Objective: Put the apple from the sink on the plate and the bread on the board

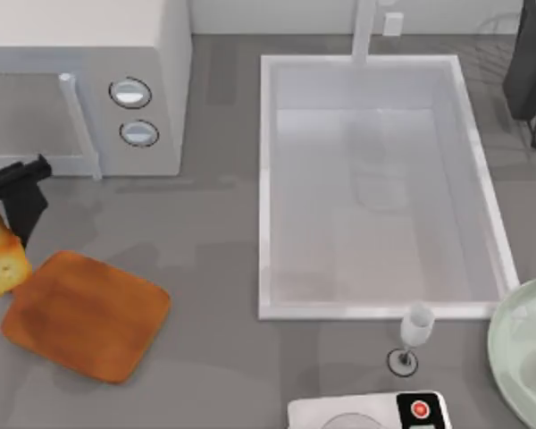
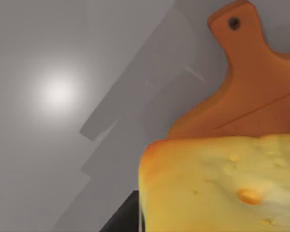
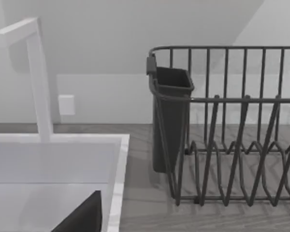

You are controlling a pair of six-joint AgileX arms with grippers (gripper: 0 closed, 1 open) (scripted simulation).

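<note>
Bread [image 1: 0, 255] pinched in left claw [image 1: 4, 234] beside board [image 1: 85, 315]; next, carry over board and release.

left arm [image 1: 13, 192] at table's left edge, low

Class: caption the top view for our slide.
Left tool beside bread near cutting board; sink empty.

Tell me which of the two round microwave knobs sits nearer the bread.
The lower knob, the one below the upper knob on the microwave's panel; it lies closer to the bread at the table's left edge.
</note>
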